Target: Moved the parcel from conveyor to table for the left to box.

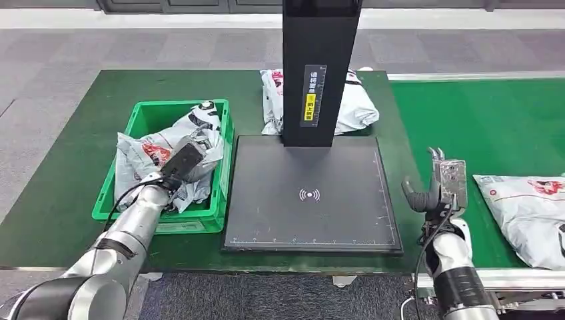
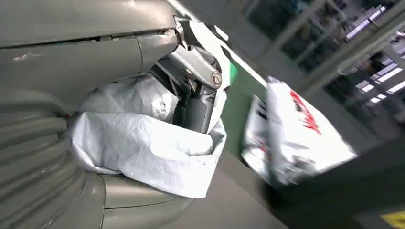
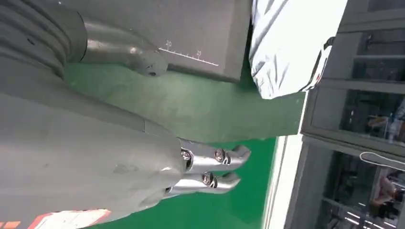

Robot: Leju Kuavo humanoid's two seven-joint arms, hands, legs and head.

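1. The head view looks down on a green tabletop [image 1: 60, 200]. A green crate [image 1: 220, 200] sits on its left side, and a black scanning pad [image 1: 313, 227] with a tall black post [image 1: 320, 60] sits in the middle. A green conveyor [image 1: 480, 120] runs along the right.

2. The parcel [image 1: 533, 210] waiting to be moved is a grey-white mail bag with red print. It lies flat on the conveyor at the right edge of the picture, and part of it runs out of frame. Its long axis appears to run along the belt, though the cut-off edge makes this uncertain.

3. The right hand [image 1: 436, 187] is upright at the seam between tabletop and conveyor. Its fingers [image 3: 224, 155] are spread and it holds nothing. The parcel lies just beside it, further out to the robot's right and slightly nearer the robot. This hand is by far the nearer of the two, so the pickup looks like a short sideways reach.

4. The left hand [image 1: 180, 163] is down inside the crate. In the left wrist view its fingers [image 2: 198, 102] are open against a crumpled grey bag [image 2: 143, 143], so it is not gripping that bag.

5. The crate holds a heap of similar bags [image 1: 143, 157]. Another bag [image 1: 353, 107] lies on the tabletop behind the post.
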